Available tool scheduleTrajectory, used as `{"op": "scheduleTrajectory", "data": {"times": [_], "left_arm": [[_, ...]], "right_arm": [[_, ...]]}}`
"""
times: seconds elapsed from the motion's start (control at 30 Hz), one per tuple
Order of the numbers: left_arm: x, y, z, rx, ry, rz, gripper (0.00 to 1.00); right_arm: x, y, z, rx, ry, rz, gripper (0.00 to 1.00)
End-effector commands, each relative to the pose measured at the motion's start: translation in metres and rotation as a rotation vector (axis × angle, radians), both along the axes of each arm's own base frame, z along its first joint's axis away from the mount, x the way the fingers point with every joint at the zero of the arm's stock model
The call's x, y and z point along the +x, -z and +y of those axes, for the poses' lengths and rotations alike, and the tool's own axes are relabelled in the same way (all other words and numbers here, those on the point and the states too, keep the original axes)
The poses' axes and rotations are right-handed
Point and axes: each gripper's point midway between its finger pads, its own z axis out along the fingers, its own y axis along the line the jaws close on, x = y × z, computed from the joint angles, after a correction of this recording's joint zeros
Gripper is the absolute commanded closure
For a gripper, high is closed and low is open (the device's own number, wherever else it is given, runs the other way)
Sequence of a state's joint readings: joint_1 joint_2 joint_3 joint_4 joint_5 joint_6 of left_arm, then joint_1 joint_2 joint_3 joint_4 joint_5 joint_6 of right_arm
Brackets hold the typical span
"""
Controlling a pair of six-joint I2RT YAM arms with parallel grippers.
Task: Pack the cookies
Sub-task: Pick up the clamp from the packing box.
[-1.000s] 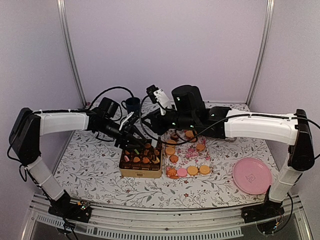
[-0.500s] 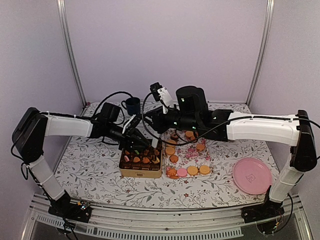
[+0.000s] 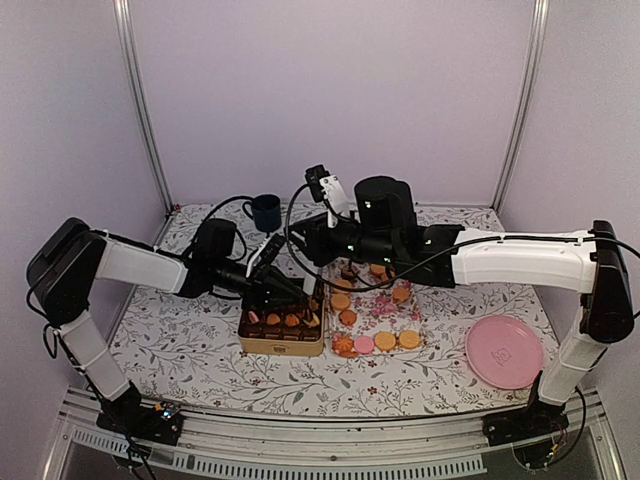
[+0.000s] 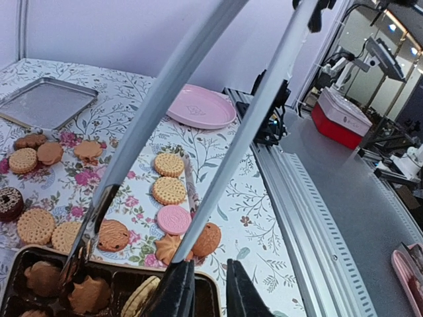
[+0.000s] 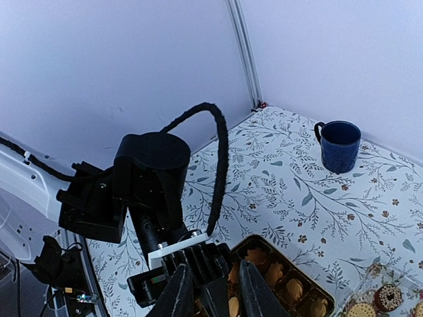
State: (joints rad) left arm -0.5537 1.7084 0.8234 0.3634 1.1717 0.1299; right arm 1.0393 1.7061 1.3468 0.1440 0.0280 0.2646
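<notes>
At the middle of the bench our left gripper [image 4: 210, 290] hangs over the box [image 3: 280, 346], working with our right gripper [image 5: 215, 290] a pair of tongs that reaches down into it. Loose cookies [image 3: 385, 340] lie just beside the box, toward the right edge; we judge the next move is to grasp one

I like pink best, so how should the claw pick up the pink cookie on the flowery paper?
Take the pink cookie by its rim, straight down from above. It lies flat on the flowery sheet, so only its edge can be pinched. Orange cookies crowd it along its row, so pinch across the row.
</notes>
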Motion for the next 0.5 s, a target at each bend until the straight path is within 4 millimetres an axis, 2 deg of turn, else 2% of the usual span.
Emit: {"op": "scheduleTrajectory", "data": {"times": [0.0, 0.47], "left_arm": [[0.013, -0.002, -0.008, -0.020, -0.063, -0.056, 0.83], [0.024, -0.013, 0.015, -0.036, -0.094, -0.058, 0.78]], "right_arm": [[0.002, -0.021, -0.008, 0.060, 0.027, -0.016, 0.75], [0.001, -0.024, -0.014, 0.047, 0.037, -0.034, 0.75]]}}
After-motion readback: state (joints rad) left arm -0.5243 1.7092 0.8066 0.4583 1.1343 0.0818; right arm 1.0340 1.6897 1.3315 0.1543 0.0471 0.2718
